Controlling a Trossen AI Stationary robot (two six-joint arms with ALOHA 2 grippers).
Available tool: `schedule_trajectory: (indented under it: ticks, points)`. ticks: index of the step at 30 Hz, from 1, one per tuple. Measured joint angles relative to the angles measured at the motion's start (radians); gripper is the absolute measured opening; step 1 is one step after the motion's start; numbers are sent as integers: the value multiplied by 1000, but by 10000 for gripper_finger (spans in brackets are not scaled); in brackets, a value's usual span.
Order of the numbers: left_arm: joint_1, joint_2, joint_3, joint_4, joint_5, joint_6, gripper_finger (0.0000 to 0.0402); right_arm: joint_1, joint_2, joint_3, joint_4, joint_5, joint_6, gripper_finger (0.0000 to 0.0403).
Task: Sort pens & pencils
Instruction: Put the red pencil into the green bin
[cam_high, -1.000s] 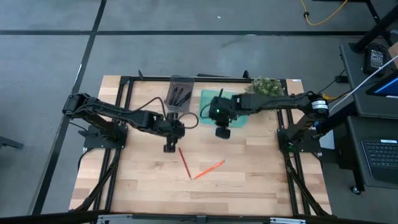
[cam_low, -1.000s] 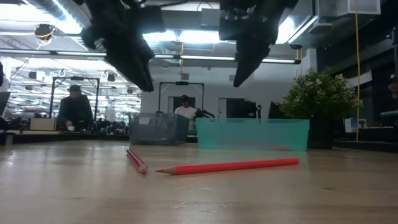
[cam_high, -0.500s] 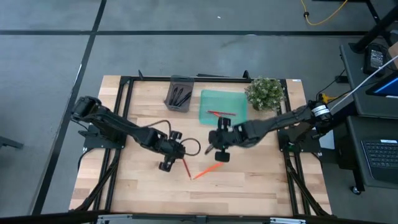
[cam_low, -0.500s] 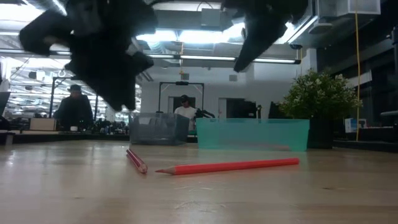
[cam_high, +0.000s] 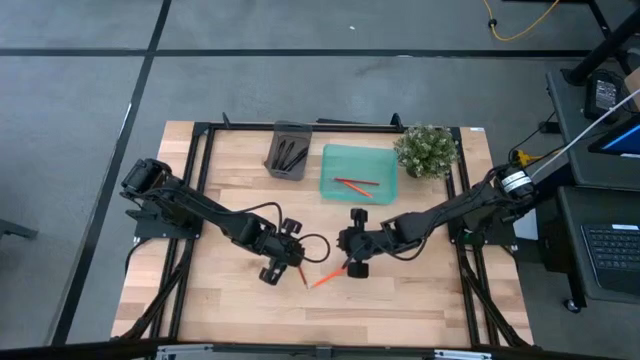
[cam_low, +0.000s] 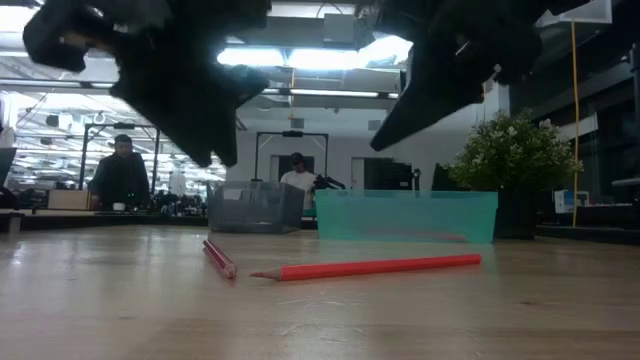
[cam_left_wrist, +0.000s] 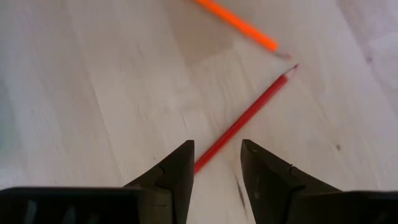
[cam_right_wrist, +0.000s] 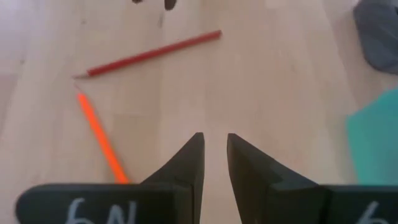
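Observation:
Two pencils lie flat on the wood. The red pencil (cam_high: 300, 272) (cam_low: 220, 258) (cam_left_wrist: 249, 115) has its tip close to the orange pencil (cam_high: 328, 277) (cam_low: 370, 266) (cam_right_wrist: 99, 140). My left gripper (cam_high: 288, 260) (cam_left_wrist: 217, 152) hovers open over the red pencil's blunt end, one finger on either side in the left wrist view, without touching it. My right gripper (cam_high: 352, 265) (cam_right_wrist: 214, 155) hangs beside the orange pencil, open by a narrow gap. Black pens (cam_high: 291, 154) lie in the grey tray (cam_high: 279, 165). One more red pencil and one more orange pencil lie in the teal tray (cam_high: 380, 160).
A potted plant (cam_high: 427, 150) stands at the teal tray's right, near the table's far edge. The grey tray (cam_right_wrist: 379, 31) and teal tray (cam_right_wrist: 373, 143) also show in the right wrist view. People sit in the room beyond the table. Bare wood lies toward the near edge.
Both arms have swung from the trays toward the table's near edge and come down over the two loose pencils. The right gripper has left the teal tray, which now shows one red pencil and one orange pencil. The left gripper has moved from beside the grey tray to over the red pencil.

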Motion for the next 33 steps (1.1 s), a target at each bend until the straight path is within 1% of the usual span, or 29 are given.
schedule_trajectory:
  ticks: [4,7,11,13,15,17,25,29,33]
  points:
    - [-1,46,43,-34,-4,48,124,33,-1,-22,48,-3,33,72]
    - [-1,123,84,-64,-5,95,124,60,-1,-22,65,-2,62,72]
    - [1,229,165,-185,-20,106,124,96,-1,-23,92,14,69,72]
    - [0,263,209,-257,-59,107,124,112,-1,-23,98,28,74,72]
    - [1,290,247,-293,-77,107,124,125,-1,-23,106,36,92,71]
    - [1,298,263,-319,-77,107,124,137,-1,-23,109,40,98,71]
    - [1,301,270,-307,-75,107,124,173,-1,-23,125,44,122,71]
    - [1,301,270,-310,-72,157,124,187,-1,-23,124,77,121,71]
    - [4,302,270,-310,3,209,124,194,-1,-23,124,85,120,71]
